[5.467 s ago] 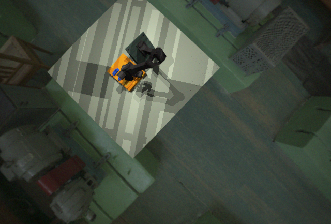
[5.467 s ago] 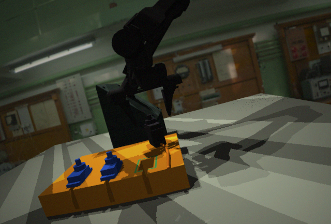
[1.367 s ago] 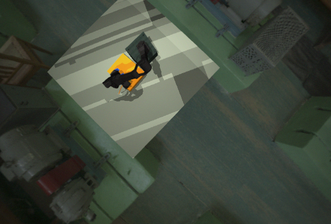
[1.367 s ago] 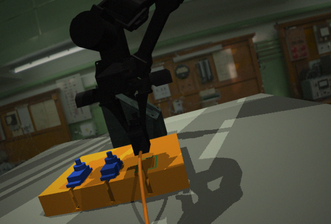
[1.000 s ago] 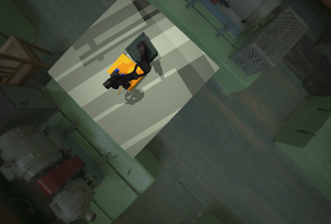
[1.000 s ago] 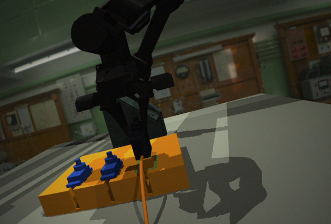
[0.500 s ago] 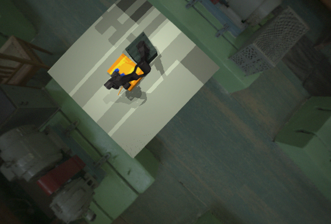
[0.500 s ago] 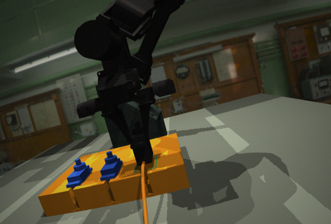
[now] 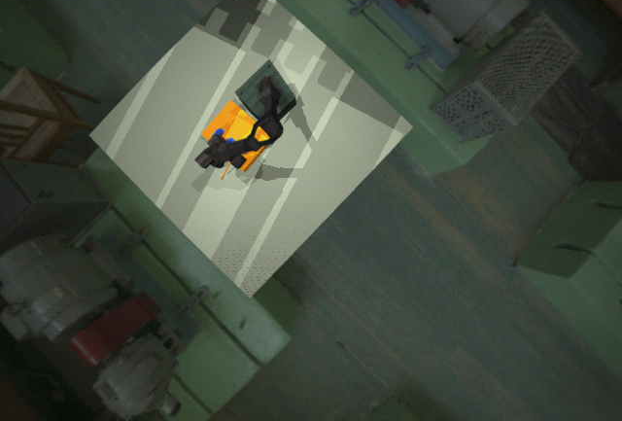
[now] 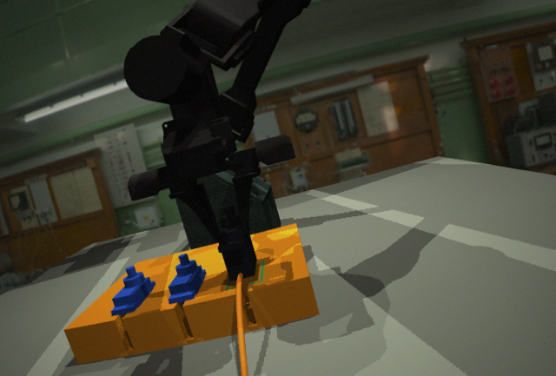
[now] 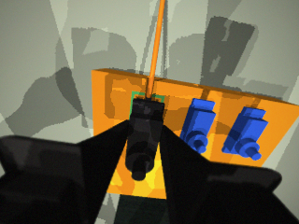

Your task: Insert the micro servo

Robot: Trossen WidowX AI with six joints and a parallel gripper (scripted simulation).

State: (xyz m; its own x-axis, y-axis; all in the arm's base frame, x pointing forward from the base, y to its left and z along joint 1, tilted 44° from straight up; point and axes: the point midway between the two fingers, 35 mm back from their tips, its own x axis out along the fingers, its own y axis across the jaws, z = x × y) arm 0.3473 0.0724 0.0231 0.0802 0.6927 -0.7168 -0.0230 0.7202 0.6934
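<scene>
My gripper is shut on the dark micro servo and holds it upright over the green-marked pocket at the right end of the orange deck. The servo's lower end is at deck level; how deep it sits is hidden by the fingers. Its output shaft points toward the wrist camera. Its orange cable runs out over the deck's front face near the pocket's side notch and onto the table.
Two blue servos sit in the deck's other pockets, left of the marked one. The arm's dark base stands right behind the deck. The table stretches to the right.
</scene>
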